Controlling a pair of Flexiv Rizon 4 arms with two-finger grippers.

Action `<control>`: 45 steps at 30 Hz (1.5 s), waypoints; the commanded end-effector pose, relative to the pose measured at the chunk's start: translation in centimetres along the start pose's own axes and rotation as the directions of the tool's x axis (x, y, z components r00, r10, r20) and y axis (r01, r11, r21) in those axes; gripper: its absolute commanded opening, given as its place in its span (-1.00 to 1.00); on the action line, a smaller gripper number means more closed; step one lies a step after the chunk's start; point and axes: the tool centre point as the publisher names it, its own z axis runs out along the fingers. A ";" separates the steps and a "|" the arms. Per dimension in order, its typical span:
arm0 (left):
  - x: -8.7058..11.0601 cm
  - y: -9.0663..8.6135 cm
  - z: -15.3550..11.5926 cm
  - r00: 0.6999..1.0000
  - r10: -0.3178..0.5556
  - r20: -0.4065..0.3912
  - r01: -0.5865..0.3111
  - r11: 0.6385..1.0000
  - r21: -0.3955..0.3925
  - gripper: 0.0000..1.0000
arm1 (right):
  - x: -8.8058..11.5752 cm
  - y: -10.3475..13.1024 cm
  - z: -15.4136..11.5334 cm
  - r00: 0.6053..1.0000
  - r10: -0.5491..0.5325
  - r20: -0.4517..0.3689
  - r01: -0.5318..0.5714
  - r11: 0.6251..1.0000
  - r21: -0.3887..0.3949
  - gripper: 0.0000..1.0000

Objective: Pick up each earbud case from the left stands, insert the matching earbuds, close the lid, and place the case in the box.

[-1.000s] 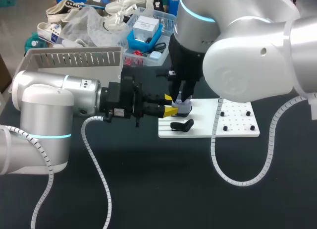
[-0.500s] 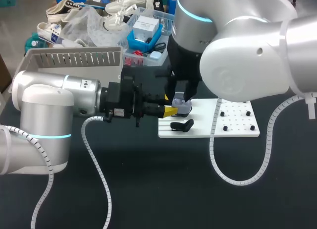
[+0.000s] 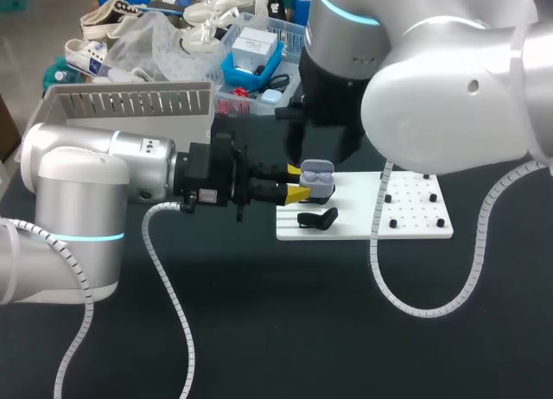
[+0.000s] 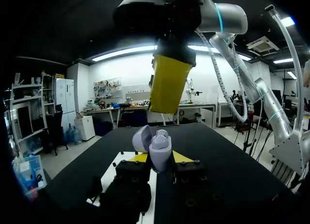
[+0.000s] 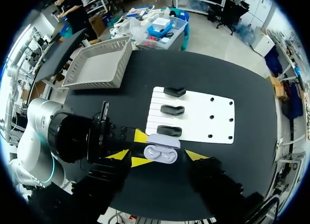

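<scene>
The table (image 3: 259, 330) had a matte black top that took up most of the head view, running from the near edge to the far one, where its surface ended in a straight line. In the right wrist view the same top showed as a broad dark shape with curved sides and rounded corners. In the left wrist view it stretched ahead to its far edge. Light fell evenly on it from above, leaving only a faint grey sheen on the black.
</scene>
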 end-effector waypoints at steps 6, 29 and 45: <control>0.0 0.0 0.1 1.000 0.001 -0.001 -0.001 1.000 -0.003 -1.00 | -1.2 -2.4 1.2 0.994 0.102 0.036 -0.102 0.995 -0.003 1.00; 0.0 0.0 0.1 1.000 0.001 -0.001 -0.001 1.000 -0.003 -1.00 | -2.8 -5.3 3.9 0.983 0.181 0.017 -0.181 0.983 0.039 1.00; 0.0 0.0 0.1 1.000 0.001 -0.001 -0.001 1.000 -0.003 -1.00 | -0.1 -5.6 2.4 0.990 0.142 -0.010 -0.142 0.989 0.045 1.00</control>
